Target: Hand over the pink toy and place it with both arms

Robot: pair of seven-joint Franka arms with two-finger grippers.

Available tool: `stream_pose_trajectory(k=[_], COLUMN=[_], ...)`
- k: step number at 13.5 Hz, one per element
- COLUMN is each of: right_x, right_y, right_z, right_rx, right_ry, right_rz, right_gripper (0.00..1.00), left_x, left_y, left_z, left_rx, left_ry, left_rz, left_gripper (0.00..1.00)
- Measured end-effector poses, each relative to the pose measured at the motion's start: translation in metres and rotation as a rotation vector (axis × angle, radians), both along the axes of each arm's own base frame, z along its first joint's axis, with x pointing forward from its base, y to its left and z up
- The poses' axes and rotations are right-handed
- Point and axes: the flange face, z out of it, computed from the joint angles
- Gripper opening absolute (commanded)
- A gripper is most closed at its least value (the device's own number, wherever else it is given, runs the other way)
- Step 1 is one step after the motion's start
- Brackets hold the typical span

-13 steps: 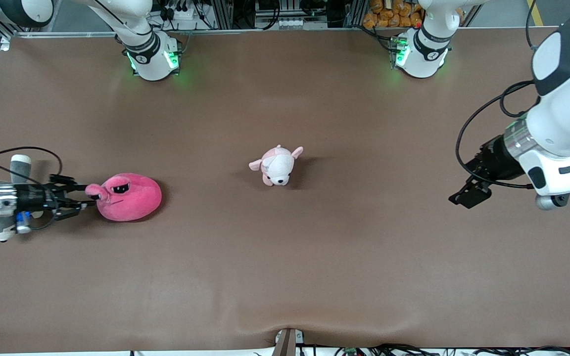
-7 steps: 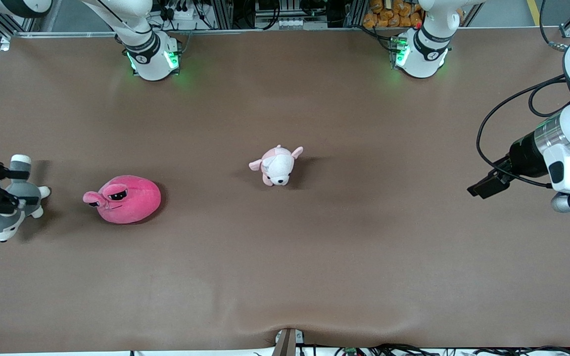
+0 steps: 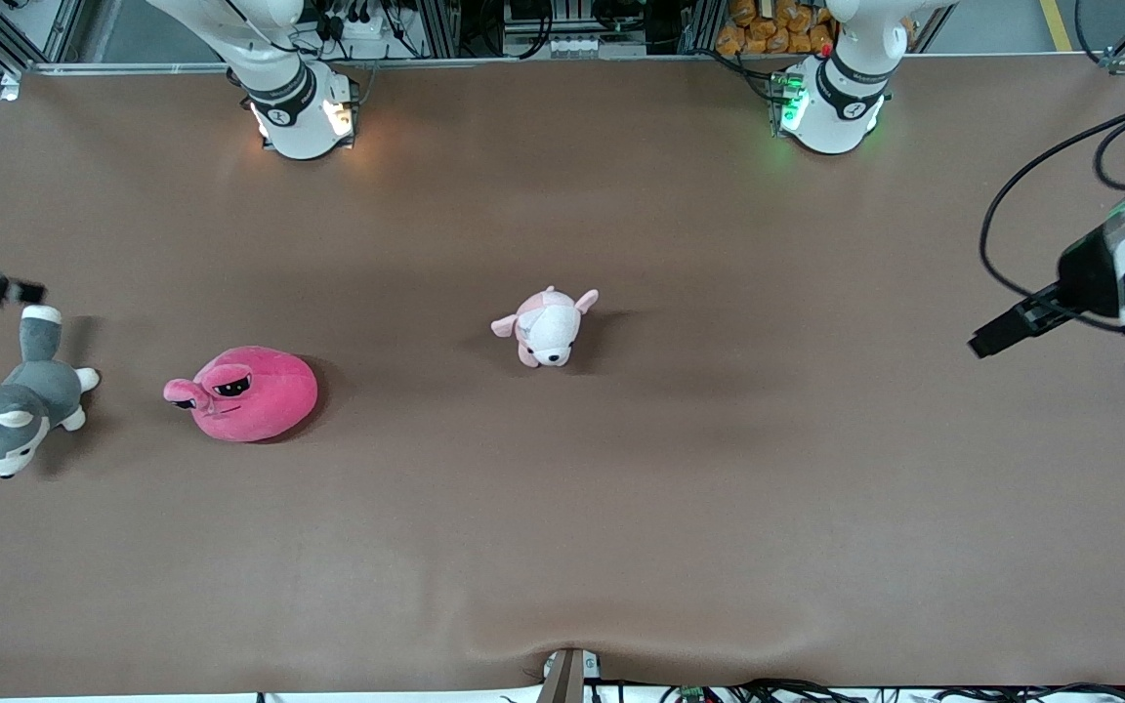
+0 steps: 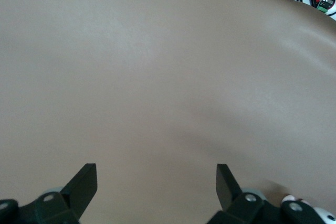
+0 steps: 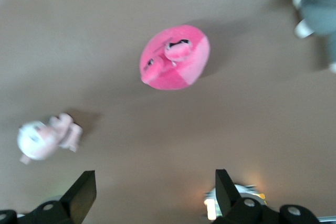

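Observation:
The pink toy [image 3: 245, 393] lies on the brown table [image 3: 562, 508] toward the right arm's end, eyes up, with nothing holding it. It also shows in the right wrist view, where the pink toy [image 5: 176, 59] sits well apart from the fingers. My right gripper [image 3: 6, 287] hangs over the table's edge at the right arm's end, high above the husky, open and empty [image 5: 153, 184]. My left gripper [image 3: 987, 344] hangs open over the left arm's end of the table, with only bare table under it [image 4: 156, 179].
A grey-and-white husky plush [image 3: 11, 415] lies beside the pink toy, at the table's edge. A pale pink-and-white puppy plush [image 3: 548, 327] lies mid-table. The arm bases [image 3: 299, 112] [image 3: 831, 107] stand along the edge farthest from the front camera.
My right gripper let go of the pink toy, opened and drew back to the table's end, uncovering the husky. The left arm pulled back toward its own end. The toy stayed put.

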Motion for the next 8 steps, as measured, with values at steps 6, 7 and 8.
stream_pose_trajectory(k=[6, 7, 8], right_x=[-0.064, -0.071, -0.077], right_y=[0.052, 0.057, 0.061], right_z=[0.067, 0.064, 0.058], right_rx=[-0.141, -0.167, -0.185], right_ry=[-0.088, -0.094, -0.109], right_rz=[0.265, 0.277, 0.284], right_gripper=[1.0, 1.0, 1.0], left_x=[-0.022, -0.028, -0.035], left_y=[0.017, 0.015, 0.015], left_z=[0.003, 0.005, 0.007], left_rx=[0.035, 0.036, 0.036], left_ry=[0.029, 0.03, 0.032], left_rz=[-0.062, -0.069, -0.082], left_gripper=[1.0, 1.0, 1.0])
